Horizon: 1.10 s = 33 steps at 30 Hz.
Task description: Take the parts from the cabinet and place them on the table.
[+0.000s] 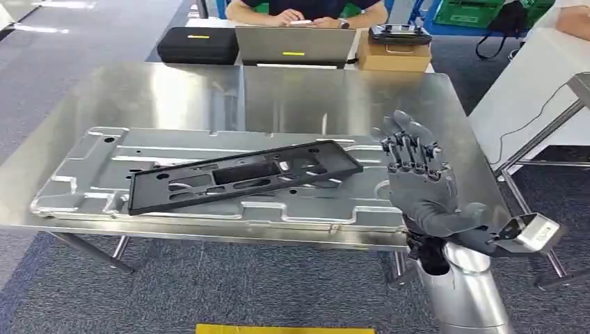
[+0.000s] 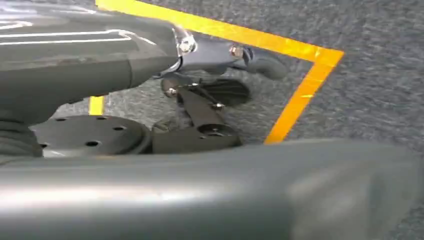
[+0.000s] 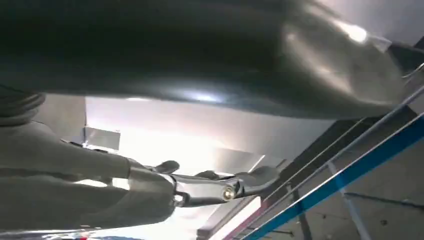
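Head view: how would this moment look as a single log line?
black frame: lying on silver panel | panel: on steel table | right hand: raised beside panel, fingers spread, holding nothing | left hand: by floor

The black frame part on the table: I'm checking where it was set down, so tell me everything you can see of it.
The black frame part is a long, flat, matte black panel, plastic by its look, with rectangular cutouts along its middle and small holes near its ends. It lies flat and askew on the large silver stamped metal panel, its far-right end higher in the head view. That panel rests on the steel table. Nothing holds the frame; the right robot hand is raised beside its right end, fingers apart, not touching it.
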Available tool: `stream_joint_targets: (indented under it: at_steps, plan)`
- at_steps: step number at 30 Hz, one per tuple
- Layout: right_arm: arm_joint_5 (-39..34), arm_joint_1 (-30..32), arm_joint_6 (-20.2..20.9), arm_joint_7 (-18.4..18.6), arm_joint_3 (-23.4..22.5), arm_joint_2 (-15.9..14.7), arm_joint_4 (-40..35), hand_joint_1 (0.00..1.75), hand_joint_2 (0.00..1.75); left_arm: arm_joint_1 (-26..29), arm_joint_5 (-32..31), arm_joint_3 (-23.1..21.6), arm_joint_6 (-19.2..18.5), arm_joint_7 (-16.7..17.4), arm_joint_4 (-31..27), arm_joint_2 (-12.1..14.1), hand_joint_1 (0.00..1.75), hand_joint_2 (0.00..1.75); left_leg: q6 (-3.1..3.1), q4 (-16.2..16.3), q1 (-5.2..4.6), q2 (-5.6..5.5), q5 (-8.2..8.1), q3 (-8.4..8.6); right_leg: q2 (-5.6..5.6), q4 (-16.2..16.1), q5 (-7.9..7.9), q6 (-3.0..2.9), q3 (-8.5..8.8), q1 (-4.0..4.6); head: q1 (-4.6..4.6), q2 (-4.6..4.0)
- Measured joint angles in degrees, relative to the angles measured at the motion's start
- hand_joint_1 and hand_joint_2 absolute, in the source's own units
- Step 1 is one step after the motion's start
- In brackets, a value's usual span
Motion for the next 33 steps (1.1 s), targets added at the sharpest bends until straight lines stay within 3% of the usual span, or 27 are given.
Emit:
stream_joint_targets:
  at_steps: [1,2,3,5,6,7,9,10,11,13,15,16,17,18,20,21,22,23,26,27,28,30,31,32,33]
  plan:
    - [0.3,0.6,0.1,-0.2,0.1,0.2,-0.8,0.0,0.0,0.1,0.0,0.1,0.0,0.1,0.0,0.0,0.0,0.0,-0.19,0.2,0.06,0.08,0.12,-0.25,-0.03,2.1,-0.42,0.27,-0.46,-0.07,0.04,0.0]
    - [0.7,1.2,0.4,-0.5,0.3,0.5,-1.7,0.0,0.0,0.1,0.0,0.1,0.0,0.1,0.0,0.0,0.0,0.0,-0.39,0.4,0.2,0.11,0.23,-0.56,-0.08,1.4,0.51,0.58,0.27,-0.2,0.07,0.0]
    - [1.1,1.6,0.5,-0.9,0.4,0.7,-2.5,0.0,0.0,0.1,0.0,0.2,0.0,0.2,0.0,0.0,0.0,0.0,-0.6,0.7,0.44,0.14,0.3,-0.96,-0.17,-1.5,2.32,0.98,2.09,-0.4,0.11,0.0]
    - [1.9,2.0,0.7,-1.6,0.9,1.2,-4.0,0.0,0.0,0.1,0.0,0.2,-0.2,0.2,0.0,0.0,0.0,0.0,-1.54,1.9,1.12,0.17,0.22,-1.91,-0.83,-12.1,6.65,2.06,8.25,-1.03,0.15,0.0]
    - [2.3,2.2,0.7,-1.9,1.2,1.4,-4.5,0.0,0.0,0.0,0.0,0.3,-0.2,0.2,0.0,0.2,0.0,0.0,-2.24,2.5,0.93,0.07,0.2,-2.41,-0.85,-14.0,5.08,2.13,9.19,-0.77,0.31,0.0]
    - [2.5,2.6,0.7,-2.2,1.8,1.7,-5.0,0.0,0.0,0.2,0.0,0.3,-0.2,0.3,0.0,0.6,0.0,0.0,-2.62,2.8,0.8,-0.08,0.25,-2.45,-0.36,-12.9,6.96,1.21,8.58,-0.59,0.79,0.0]
    - [2.9,3.0,0.7,-2.4,2.4,2.1,-5.7,0.0,0.0,0.2,0.0,0.3,-0.6,0.3,0.0,0.6,0.0,0.0,-3.18,3.0,0.6,-0.24,0.82,-2.65,-0.32,-12.7,6.31,0.06,7.93,-0.76,0.66,0.0]
    - [3.1,3.1,0.7,-2.4,3.0,2.4,-6.0,0.0,0.0,0.3,0.0,0.3,-0.7,0.4,0.0,0.7,0.0,0.0,-3.39,2.9,0.68,-0.24,1.1,-2.75,-0.32,-12.6,6.5,-0.32,7.68,-0.72,0.72,0.0]
    - [3.2,3.1,0.7,-2.4,3.3,2.5,-6.1,0.0,0.0,0.4,0.0,0.3,-0.7,0.5,0.0,0.9,0.0,0.0,-3.67,3.0,0.93,-0.25,0.89,-2.96,-0.45,-12.7,6.95,-1.07,7.14,-0.82,0.68,0.0]
    - [3.3,3.4,0.6,-2.4,4.0,2.9,-6.4,0.0,0.0,0.5,-0.1,0.3,-0.7,0.7,0.0,1.0,0.0,0.0,-4.04,6.5,0.89,-0.32,-4.49,-4.06,-0.52,-12.7,7.87,-2.06,6.06,-0.72,0.68,0.0]
    - [3.3,3.7,0.5,-2.4,4.7,3.1,-6.6,0.0,0.0,0.5,-0.4,0.3,-0.6,1.1,0.0,1.1,0.0,0.0,-4.14,15.0,0.76,-0.33,-10.32,-6.19,-0.58,-12.7,8.9,-2.39,4.68,-0.41,0.63,0.0]
    - [3.3,4.0,0.3,-2.4,4.9,3.2,-6.6,0.0,0.0,0.6,-0.5,0.3,-0.5,1.3,0.0,1.2,0.0,0.0,-4.0,18.6,0.69,-0.33,-11.79,-6.69,-0.7,-12.6,9.38,-2.52,3.98,-0.19,0.68,0.0]
    - [3.3,4.2,0.3,-2.4,5.0,3.3,-6.6,0.0,0.0,0.6,-0.5,0.3,-0.5,1.4,0.0,1.2,0.0,0.0,-3.76,19.6,0.6,-0.33,-11.63,-6.17,-0.74,-12.6,9.82,-2.62,3.35,0.05,0.66,0.0]
    - [3.5,4.4,0.1,-2.4,5.2,3.3,-6.6,0.0,0.0,0.6,-0.5,0.3,-0.4,1.6,0.0,1.2,0.0,0.0,-3.25,18.1,0.43,-0.34,-10.35,-4.35,-0.74,-12.5,10.34,-2.62,2.67,0.34,0.66,0.0]
    - [4.1,4.5,-0.3,-2.4,5.6,3.3,-6.8,0.0,0.0,0.5,-0.8,0.3,-0.4,1.6,0.0,1.3,0.0,0.0,-1.58,9.0,-0.31,-0.49,-6.93,2.26,-0.64,-12.6,11.28,-2.62,1.7,0.82,0.68,0.0]
    - [4.5,4.6,-0.6,-2.4,5.9,3.3,-7.1,0.0,0.0,0.4,-1.0,0.3,-0.4,1.6,0.0,1.4,0.0,0.0,-0.58,4.1,-0.92,-0.86,-6.43,5.78,-0.64,-12.6,11.65,-2.66,1.5,0.73,0.7,0.0]
    - [4.7,4.7,-0.7,-2.4,6.1,3.3,-7.4,0.0,0.0,0.4,-1.2,0.3,-0.4,1.6,0.0,1.6,0.0,0.0,0.0,0.5,-1.45,-0.96,-7.21,7.91,-0.59,-12.5,11.95,-2.34,1.21,1.19,0.7,0.0]
    - [4.9,4.9,-0.7,-2.4,6.3,3.3,-7.5,0.0,0.0,0.4,-1.4,0.3,-0.6,1.6,0.0,1.6,0.0,0.0,-0.32,-0.1,-1.44,-1.02,-7.17,8.03,-0.68,-12.7,12.59,-2.0,1.08,0.98,0.74,0.0]
    - [5.2,5.3,-1.4,-2.5,7.1,3.2,-7.8,0.0,0.0,0.6,-1.4,0.2,-0.7,1.2,0.0,1.6,0.0,0.0,-0.12,-0.6,-1.55,-0.91,-5.79,7.41,-0.58,-13.2,13.96,-0.91,0.79,0.88,0.72,0.0]
    - [5.3,5.6,-1.8,-2.6,7.2,2.8,-7.8,0.0,0.0,0.5,-1.5,0.2,-0.8,1.2,0.0,1.6,0.0,0.0,-0.2,-1.0,-1.11,-0.29,-5.03,6.78,-0.5,-11.3,11.59,-0.82,0.04,0.99,0.78,0.0]
    - [5.4,5.7,-1.8,-2.6,7.4,2.7,-7.9,0.0,0.0,0.5,-1.5,0.2,-0.8,1.0,0.0,1.6,0.0,0.0,0.24,-1.0,-1.1,-0.31,-4.42,5.97,-0.51,-9.0,8.5,-0.88,-0.46,0.92,1.16,0.0]
    - [5.6,6.2,-2.2,-2.6,7.8,2.2,-8.0,0.0,0.0,0.5,-1.6,0.2,-0.9,1.0,0.0,1.4,0.0,0.0,0.52,-0.9,-1.19,-0.12,-3.21,4.33,-0.51,-2.0,2.12,-0.73,-1.64,0.92,1.31,0.0]
    - [5.6,6.6,-2.4,-2.6,7.9,1.9,-8.0,0.0,0.0,0.6,-1.6,0.2,-0.9,1.0,0.0,1.3,0.0,0.0,0.52,-0.8,-1.22,0.02,-2.54,3.49,-0.53,1.5,0.54,-0.56,-1.99,0.91,1.4,0.0]
    - [5.7,7.0,-2.6,-2.7,8.1,1.7,-8.0,0.0,0.0,0.6,-1.6,0.2,-0.9,1.0,0.0,1.2,0.0,0.0,0.47,-0.7,-1.21,0.15,-1.96,2.63,-0.54,3.4,0.96,-0.33,-1.68,0.89,1.42,0.0]
    - [5.9,7.4,-2.9,-2.7,8.2,1.4,-8.0,0.0,0.0,0.6,-1.6,0.2,-0.9,1.1,0.0,1.1,0.0,0.0,0.38,-0.5,-1.18,0.29,-1.43,1.69,-0.56,3.2,2.78,-0.07,-0.48,0.85,1.44,0.0]
